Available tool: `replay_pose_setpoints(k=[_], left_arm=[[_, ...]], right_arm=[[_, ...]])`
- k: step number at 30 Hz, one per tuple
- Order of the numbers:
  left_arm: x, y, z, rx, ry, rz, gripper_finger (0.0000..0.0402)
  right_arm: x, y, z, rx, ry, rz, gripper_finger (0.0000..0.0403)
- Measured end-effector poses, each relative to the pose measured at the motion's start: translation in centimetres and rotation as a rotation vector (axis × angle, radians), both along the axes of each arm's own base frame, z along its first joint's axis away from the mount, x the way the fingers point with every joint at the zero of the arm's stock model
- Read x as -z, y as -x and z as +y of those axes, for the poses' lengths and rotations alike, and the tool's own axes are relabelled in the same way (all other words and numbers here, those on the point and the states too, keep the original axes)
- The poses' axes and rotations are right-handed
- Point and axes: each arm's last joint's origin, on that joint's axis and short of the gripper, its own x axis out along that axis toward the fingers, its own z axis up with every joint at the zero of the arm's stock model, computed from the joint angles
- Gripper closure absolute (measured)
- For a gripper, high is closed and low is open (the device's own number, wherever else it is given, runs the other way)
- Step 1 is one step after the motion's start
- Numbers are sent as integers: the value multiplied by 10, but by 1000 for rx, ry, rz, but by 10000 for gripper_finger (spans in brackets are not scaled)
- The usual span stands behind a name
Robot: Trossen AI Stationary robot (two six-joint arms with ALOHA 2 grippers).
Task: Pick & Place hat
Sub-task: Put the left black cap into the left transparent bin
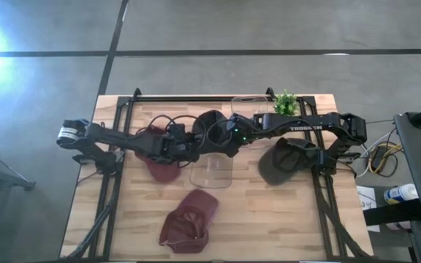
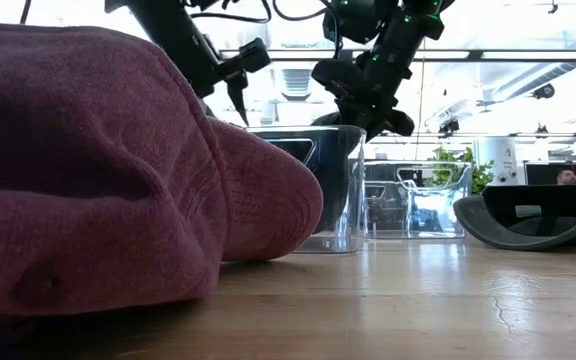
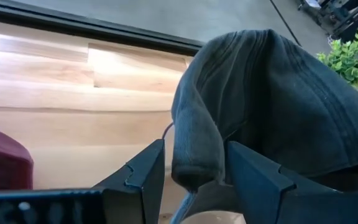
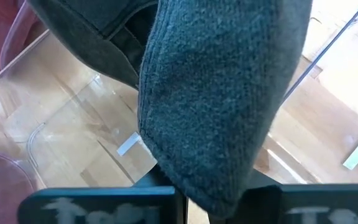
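Four caps are out on the pale wooden desk (image 1: 283, 212), by my count: a maroon corduroy cap (image 1: 190, 220) lying near the front edge, a second maroon cap (image 1: 159, 155) towards the left edge under the left arm, an olive-grey cap (image 1: 283, 161) lying towards the right edge, and a dark grey fabric cap (image 1: 212, 126) held up in the air over the middle. Two clear plastic bins stand here too, one (image 1: 211, 169) at the centre just below the raised cap and another (image 1: 248, 106) at the back edge, beside a single small green potted plant (image 1: 285, 102). The right gripper (image 4: 219, 199) is clamped tight on the dark grey cap's edge, the cloth hanging over the central bin. The left gripper (image 3: 194, 177) is part open and empty, a little away from the same cap. White lettering on the right arm reads "TROSSEN"; I can read no other writing
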Motion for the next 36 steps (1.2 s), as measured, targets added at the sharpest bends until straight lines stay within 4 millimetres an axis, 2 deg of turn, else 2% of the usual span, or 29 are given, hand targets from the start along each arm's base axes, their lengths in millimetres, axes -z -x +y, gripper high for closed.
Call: replay_pose_setpoints(k=[25, 36], left_arm=[[24, 2, 9, 8, -25, -26, 234], [20, -2, 15, 28, -63, -34, 234]], right_arm=[[0, -1, 1, 117, -100, -36, 383], [0, 0, 4, 131, -163, -38, 383]])
